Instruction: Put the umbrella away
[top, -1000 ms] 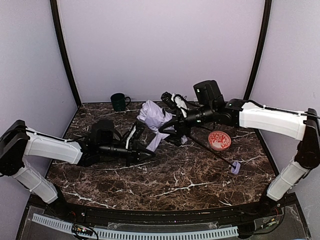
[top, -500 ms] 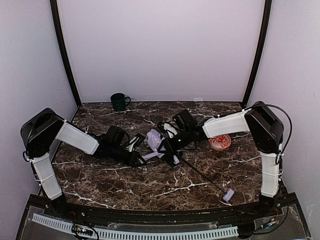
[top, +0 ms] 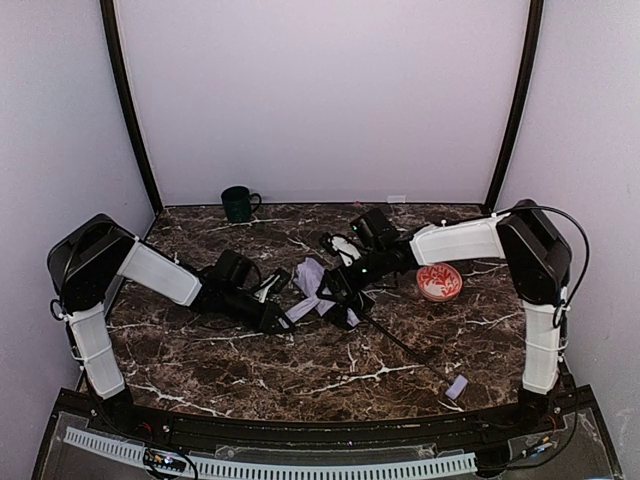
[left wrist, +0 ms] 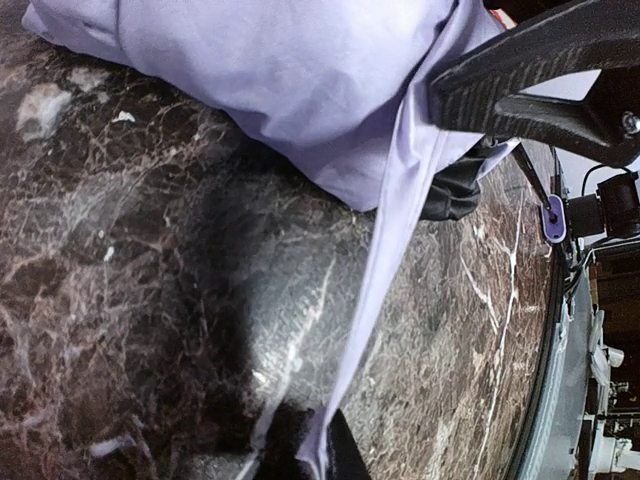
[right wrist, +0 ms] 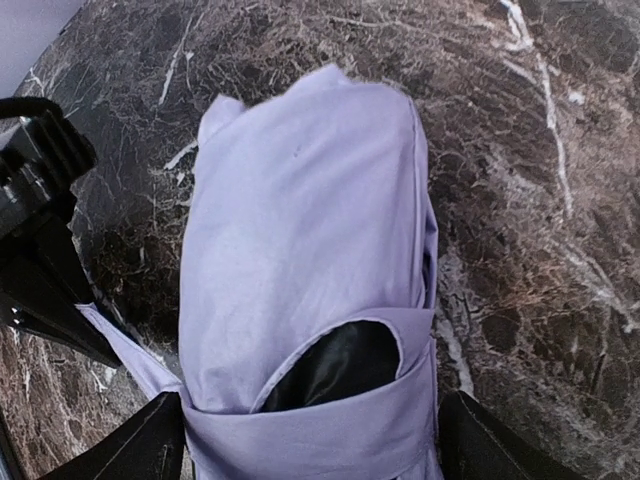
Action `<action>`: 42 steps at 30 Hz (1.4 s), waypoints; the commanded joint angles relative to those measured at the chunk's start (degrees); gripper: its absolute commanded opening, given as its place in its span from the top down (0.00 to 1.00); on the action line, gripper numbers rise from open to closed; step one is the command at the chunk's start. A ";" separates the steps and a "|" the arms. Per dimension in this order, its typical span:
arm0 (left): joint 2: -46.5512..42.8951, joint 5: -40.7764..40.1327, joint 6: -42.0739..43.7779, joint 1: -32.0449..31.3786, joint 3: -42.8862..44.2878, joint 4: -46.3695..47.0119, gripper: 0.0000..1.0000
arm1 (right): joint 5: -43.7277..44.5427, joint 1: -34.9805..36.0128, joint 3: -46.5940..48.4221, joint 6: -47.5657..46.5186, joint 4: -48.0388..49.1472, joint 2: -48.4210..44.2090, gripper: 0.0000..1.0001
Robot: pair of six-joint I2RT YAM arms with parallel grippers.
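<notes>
The umbrella lies folded on the marble table, a pale lavender bundle with black lining showing under a wrapped strap. Its thin black shaft runs toward the near right and ends at the small lavender handle. My left gripper is shut on the end of the strap, which is pulled taut from the bundle. My right gripper is open. Its fingers stand on either side of the bundle, and the right one is clear of the fabric.
A dark green mug stands at the back left. A red-patterned bowl sits just in front of the right arm. The left arm reaches low across the table. Walls close in the back and sides.
Both arms brought the umbrella down from the back toward the table's middle. The right gripper's jaws, narrow on the bundle before, have now spread wide. The handle slid nearer the front edge.
</notes>
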 commanded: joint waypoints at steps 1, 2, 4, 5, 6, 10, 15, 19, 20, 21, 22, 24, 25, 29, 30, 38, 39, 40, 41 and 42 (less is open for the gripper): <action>1.68 -1.05 1.06 0.22 -0.38 -6.46 1.00 | 5.54 0.95 3.29 -4.27 -3.04 -4.72 0.10; 1.68 -1.08 1.14 0.22 -0.38 -6.57 1.00 | 7.66 1.39 3.38 -4.81 -4.01 -5.15 0.09; 1.59 -1.12 1.15 0.22 -0.38 -6.55 1.00 | 11.12 1.77 3.37 -5.14 -5.77 -6.15 0.02; 1.52 -1.09 1.22 0.22 -0.45 -6.55 1.00 | 12.65 2.08 3.09 -4.98 -6.42 -6.74 0.01; 1.35 -1.14 1.23 0.22 -0.58 -6.50 1.00 | 14.12 2.41 2.84 -4.97 -7.10 -7.38 0.00; 0.82 -1.42 1.39 0.22 -0.84 -6.33 1.00 | 18.08 5.10 0.46 -5.16 -8.21 -9.04 0.00; -0.21 -1.78 2.14 0.22 -1.52 -6.46 1.00 | 20.26 6.47 -0.75 -3.93 -8.76 -5.55 0.00; -1.40 -2.50 2.18 0.22 -2.28 -6.11 1.00 | 20.79 7.57 -1.73 -2.63 -7.39 -3.23 0.00; -1.66 -2.54 2.12 0.22 -2.46 -5.93 1.00 | 21.64 7.89 -2.44 -2.33 -6.33 -2.91 0.01; -1.89 -2.51 2.16 0.22 -2.53 -5.87 1.00 | 22.44 8.19 -2.86 -2.02 -5.71 -2.50 0.02; -1.97 -2.45 2.20 0.22 -2.57 -5.82 1.00 | 23.18 8.30 -2.99 -1.75 -5.41 -1.89 0.03; -2.06 -2.50 2.25 0.22 -2.72 -5.69 1.00 | 24.73 8.39 -2.75 -1.06 -5.70 -0.30 0.06; -2.16 -2.45 2.28 0.22 -2.75 -5.69 1.00 | 25.87 8.33 -2.73 -0.70 -5.83 0.46 0.08; -2.69 -2.37 2.44 0.22 -3.10 -5.31 1.00 | 26.54 8.26 -3.35 0.38 -4.80 1.58 0.31; -2.72 -2.33 2.51 0.22 -3.15 -5.34 1.00 | 26.33 8.19 -3.45 0.42 -4.52 1.57 0.43; -7.40 -2.51 4.27 -0.41 -5.86 -2.43 1.00 | 15.17 5.19 -3.66 1.36 -1.59 -3.94 1.00; -8.36 -2.71 4.82 -0.86 -6.17 -1.85 1.00 | 12.65 4.35 -3.97 1.86 -0.27 -5.50 1.00; -9.40 -2.76 5.44 -1.57 -6.42 -1.28 1.00 | 9.96 3.41 -4.43 2.46 1.29 -7.15 1.00; -10.49 -2.88 5.91 -2.12 -6.63 -0.63 1.00 | 6.83 2.48 -4.89 3.23 3.24 -8.95 1.00; -11.94 -2.92 6.24 -2.71 -6.95 0.14 1.00 | 3.94 1.52 -5.37 3.77 5.02 -10.73 1.00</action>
